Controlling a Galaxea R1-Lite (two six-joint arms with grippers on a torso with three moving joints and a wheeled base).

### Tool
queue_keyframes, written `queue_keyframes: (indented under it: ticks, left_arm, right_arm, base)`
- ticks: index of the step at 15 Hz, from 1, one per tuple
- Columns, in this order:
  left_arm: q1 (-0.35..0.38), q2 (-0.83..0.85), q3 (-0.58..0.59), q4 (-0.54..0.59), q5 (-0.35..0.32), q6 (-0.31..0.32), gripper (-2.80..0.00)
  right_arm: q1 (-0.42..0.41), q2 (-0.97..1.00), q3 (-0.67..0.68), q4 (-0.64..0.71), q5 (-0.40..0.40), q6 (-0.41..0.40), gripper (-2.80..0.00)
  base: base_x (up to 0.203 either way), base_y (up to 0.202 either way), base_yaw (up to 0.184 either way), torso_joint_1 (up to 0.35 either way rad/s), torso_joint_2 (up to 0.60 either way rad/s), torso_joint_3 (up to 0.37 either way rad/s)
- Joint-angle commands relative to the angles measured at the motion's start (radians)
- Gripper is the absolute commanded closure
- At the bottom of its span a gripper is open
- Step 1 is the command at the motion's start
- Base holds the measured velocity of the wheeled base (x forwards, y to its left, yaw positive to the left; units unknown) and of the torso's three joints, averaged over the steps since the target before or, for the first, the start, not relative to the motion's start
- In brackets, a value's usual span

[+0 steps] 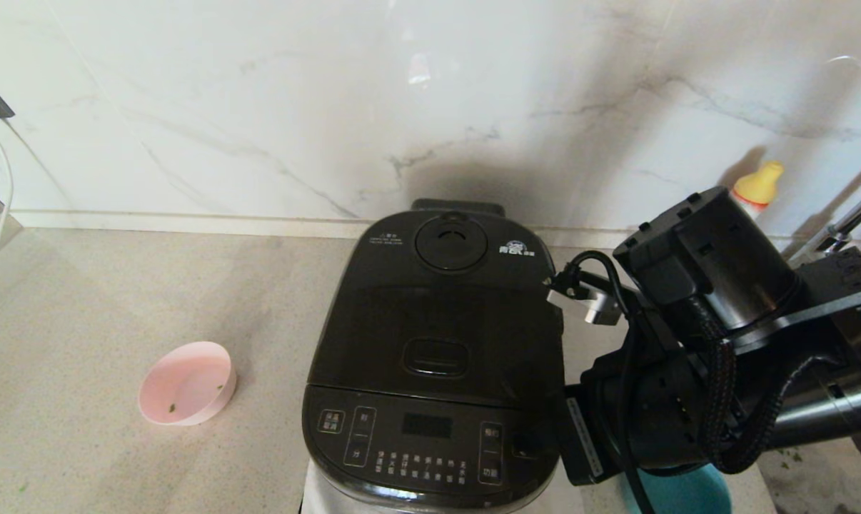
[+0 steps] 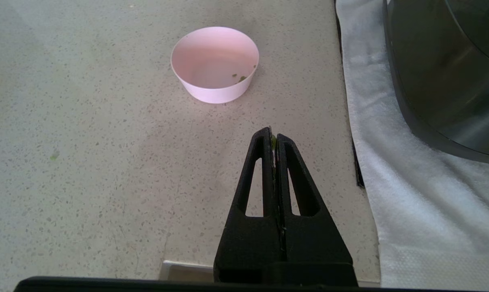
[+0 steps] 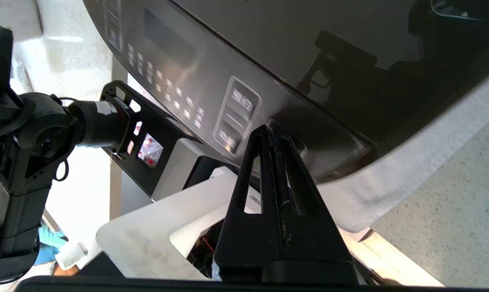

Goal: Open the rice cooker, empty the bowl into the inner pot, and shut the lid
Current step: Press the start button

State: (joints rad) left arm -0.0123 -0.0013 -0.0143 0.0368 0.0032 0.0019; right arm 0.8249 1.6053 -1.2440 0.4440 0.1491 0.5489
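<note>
Your closed right gripper [image 3: 273, 129] sits at the cooker's [image 1: 434, 343] front right corner, with the shut lid [image 1: 437, 314] just above it; the left gripper [image 2: 272, 136] is parked, closed.

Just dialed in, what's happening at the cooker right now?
The rice cooker sits on a white towel with its lid down. The right gripper, fingers shut, is at the cooker's front right corner beside the control panel, holding nothing. The left gripper is shut too, hanging over the counter short of the pink bowl, which holds only a few green bits.
</note>
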Motion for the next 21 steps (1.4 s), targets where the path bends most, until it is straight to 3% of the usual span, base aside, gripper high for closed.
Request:
queue_keyframes:
  ticks: [1, 9, 21]
  left_arm:
    - [0.0, 0.001, 0.0, 0.0, 0.0, 0.0, 0.0]
    - [0.0, 0.001, 0.0, 0.0, 0.001, 0.0, 0.0]
    - [0.0, 0.001, 0.0, 0.0, 0.0, 0.0, 0.0]
  right_arm:
    - [0.0, -0.015, 0.015, 0.002, 0.001, 0.003, 0.0]
    - [-0.001, -0.027, 0.074, -0.048, 0.0, 0.003, 0.0]
    - [-0.007, -0.014, 0.046, -0.061, 0.001, 0.0, 0.0]
  base:
    - [0.0, 0.0, 0.0, 0.0, 0.0, 0.0]
    - [0.0, 0.0, 0.0, 0.0, 0.0, 0.0]
    - [0.0, 0.0, 0.0, 0.0, 0.0, 0.0]
